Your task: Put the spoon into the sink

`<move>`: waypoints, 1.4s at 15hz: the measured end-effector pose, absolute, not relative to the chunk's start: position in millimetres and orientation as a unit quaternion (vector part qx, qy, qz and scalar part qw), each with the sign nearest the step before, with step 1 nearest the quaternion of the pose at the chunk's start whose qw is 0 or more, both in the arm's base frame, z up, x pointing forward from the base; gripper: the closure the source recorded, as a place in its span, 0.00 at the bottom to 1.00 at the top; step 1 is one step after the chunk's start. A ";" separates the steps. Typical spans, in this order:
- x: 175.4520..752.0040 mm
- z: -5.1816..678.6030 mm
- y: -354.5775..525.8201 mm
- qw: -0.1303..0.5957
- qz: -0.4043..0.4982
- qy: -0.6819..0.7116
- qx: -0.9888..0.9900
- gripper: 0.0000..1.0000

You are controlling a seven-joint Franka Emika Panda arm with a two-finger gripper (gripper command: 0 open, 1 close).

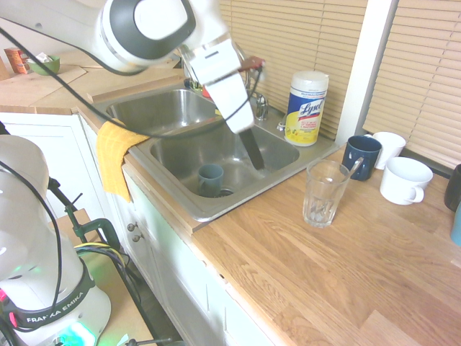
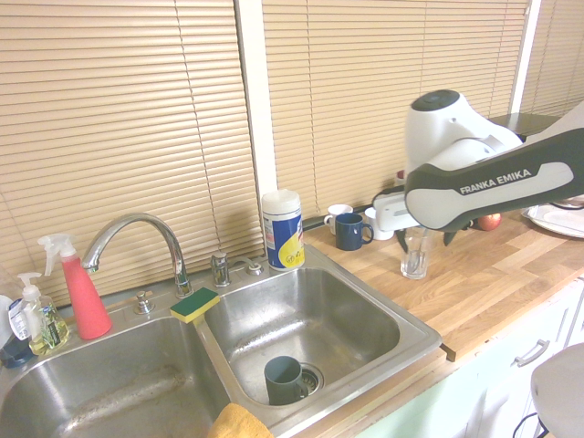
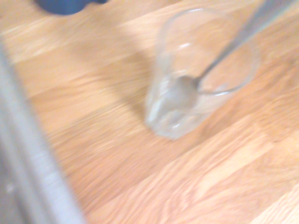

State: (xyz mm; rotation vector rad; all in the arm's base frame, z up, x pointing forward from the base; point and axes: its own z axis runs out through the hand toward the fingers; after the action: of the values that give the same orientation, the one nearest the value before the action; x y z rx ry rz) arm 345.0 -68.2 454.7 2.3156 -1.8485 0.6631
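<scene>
The bench (image 1: 360, 267) lies below the gripper (image 1: 252, 149), jaws parted and empty. Near it stands the glass (image 1: 324, 196), the spoon (image 3: 238, 39) leaning inside: probably light, stiff, slippery; best pinched by its protruding handle.

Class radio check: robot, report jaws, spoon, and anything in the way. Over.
Jaws open, empty. Spoon leaning in clear glass on counter, outside sink. Glass walls surround its lower end.
</scene>
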 end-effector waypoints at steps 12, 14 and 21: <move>367.5 422.0 -190.2 0.023 0.265 -0.637 0.723 0.00; 371.1 433.2 -194.0 0.022 0.276 -0.637 0.720 0.00; 420.0 435.5 -195.5 0.018 0.292 -0.620 0.728 1.00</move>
State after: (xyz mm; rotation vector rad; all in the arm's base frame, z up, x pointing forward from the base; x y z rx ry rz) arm 420.0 -195.5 435.5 2.2594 -1.9269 0.9078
